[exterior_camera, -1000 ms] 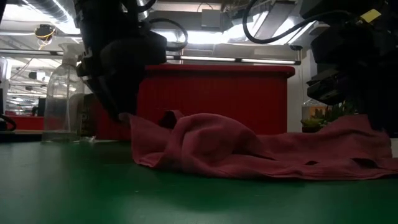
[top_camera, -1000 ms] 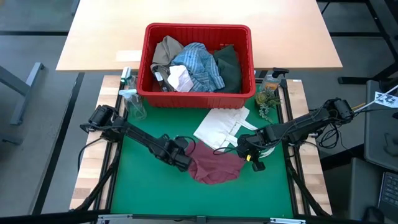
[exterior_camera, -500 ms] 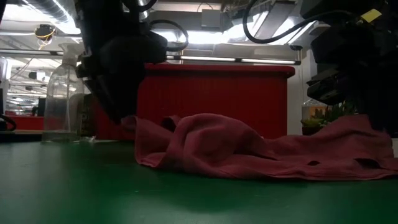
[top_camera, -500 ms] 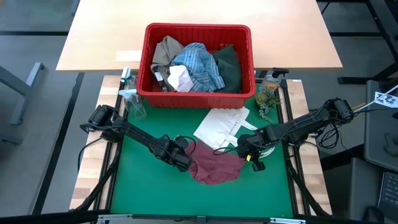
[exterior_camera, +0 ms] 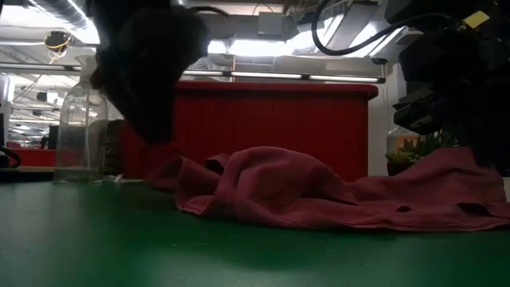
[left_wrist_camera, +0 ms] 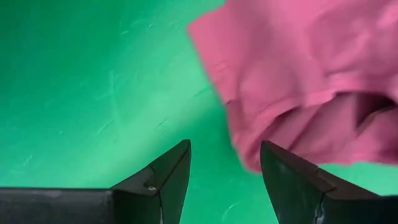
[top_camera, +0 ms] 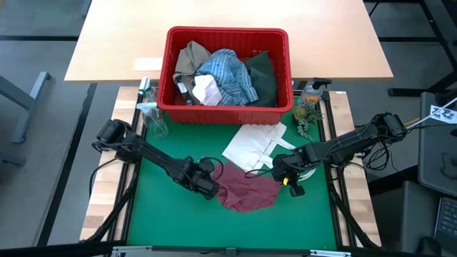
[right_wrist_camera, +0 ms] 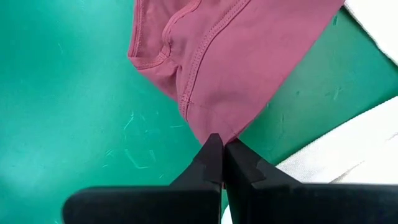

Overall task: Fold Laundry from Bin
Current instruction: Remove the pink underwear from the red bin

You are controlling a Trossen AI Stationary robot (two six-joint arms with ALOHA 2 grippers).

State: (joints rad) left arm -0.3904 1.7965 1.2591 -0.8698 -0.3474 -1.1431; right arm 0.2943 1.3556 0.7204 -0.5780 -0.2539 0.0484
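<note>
While the left hand (left_wrist_camera: 224, 165) gapes empty, only the wrist view shows the right hand (right_wrist_camera: 222, 155) pinching the maroon cloth (right_wrist_camera: 242, 56).

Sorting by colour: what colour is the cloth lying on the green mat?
Maroon, a pinkish dark red. The small maroon cloth shows best in the right wrist view.

Left hand (left_wrist_camera: 224, 163) spread open; right hand (right_wrist_camera: 222, 149) pinched closed.

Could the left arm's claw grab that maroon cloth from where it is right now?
Probably yes. The left claw is open, just above the maroon cloth edge, with nothing between them.
</note>
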